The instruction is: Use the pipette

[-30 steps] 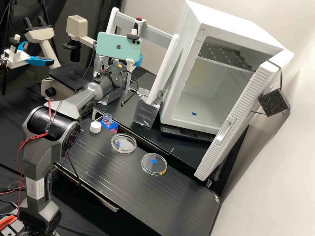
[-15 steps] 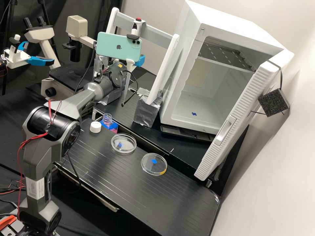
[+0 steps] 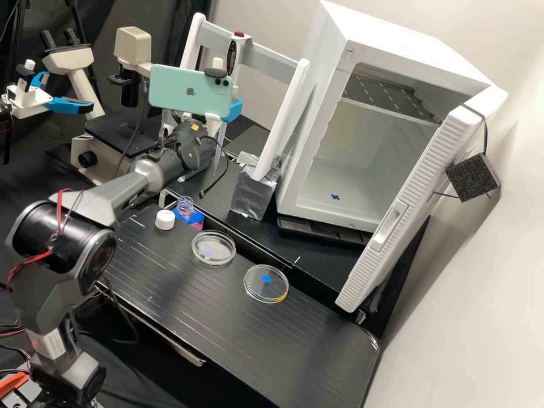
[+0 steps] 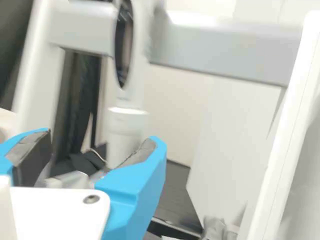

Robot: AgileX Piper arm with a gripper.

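Pipette (image 3: 240,44) is upright at the white rack (image 3: 272,55), red button on top, dark oval panel on its body. Gripper (image 3: 232,109) is right by it, w/ a blue finger visible beside the mint-green phone (image 3: 190,90) mounted on the arm; phone hides part of the pipette too. In the wrist view the gripper (image 4: 102,137) has its blue fingers well apart, dark pads facing each other, and the pipette's white barrel runs down in line w/ the gap, partly behind one fingertip. No grip on it that I can see; can't tell if barrel touches that pad. Down on the black bench (image 3: 192,294): clear bottle (image 3: 185,205) w/ open mouth, pink at its base, sits on a blue patch at the bench's back edge. White screw cap (image 3: 165,220) lies just beside it. Then clear petri dish no. 1 (image 3: 213,258), and petri dish no. 2 (image 3: 259,296) a bit farther along, w/ yellow at its rim; dishes apart, both flat. Behind: one white rack post goes into a foil-wrapped base (image 3: 251,197), next to the white incubator (image 3: 340,192), door (image 3: 416,198) open, shelf up inside. Microscope (image 3: 107,136) on the rack's other side.
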